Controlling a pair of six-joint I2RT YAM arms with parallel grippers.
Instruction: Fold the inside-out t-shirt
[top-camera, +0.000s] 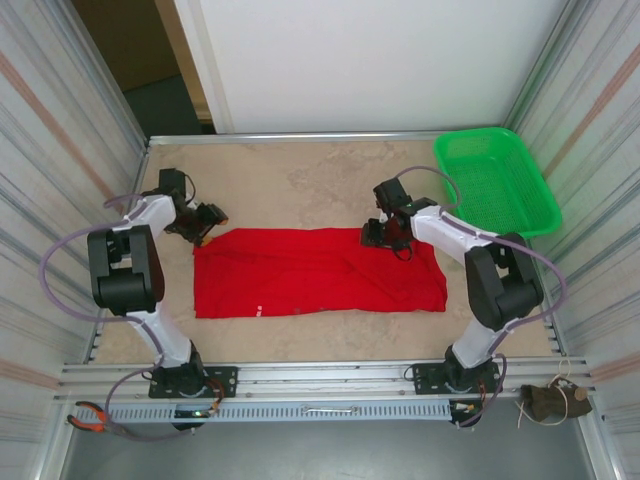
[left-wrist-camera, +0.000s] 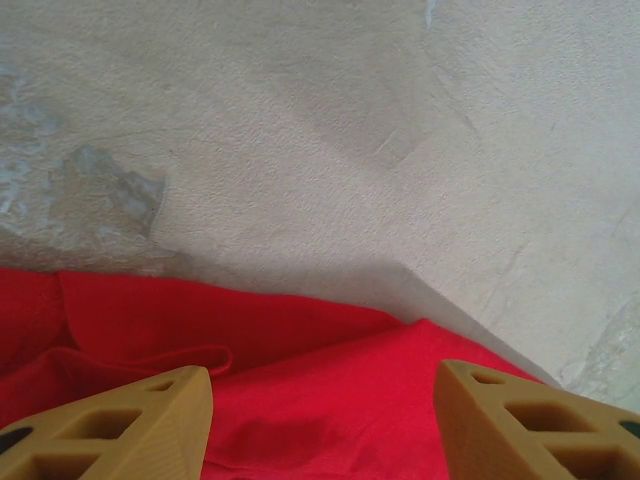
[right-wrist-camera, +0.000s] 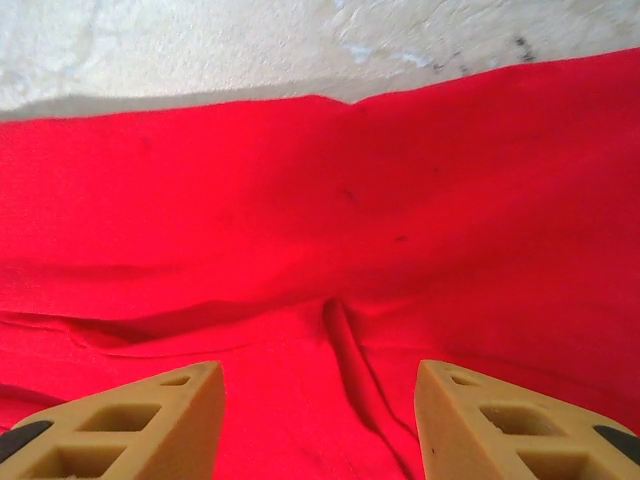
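Left hand (left-wrist-camera: 322, 425) and right hand (right-wrist-camera: 320, 420) hung open, empty, at the far edge of the t-shirt (top-camera: 320, 272), lengthwise fold apparently done; crosswise folds not yet made.

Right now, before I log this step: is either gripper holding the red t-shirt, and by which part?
Nothing is held: the left gripper and right gripper stand open over the red t-shirt, with no cloth pinched.
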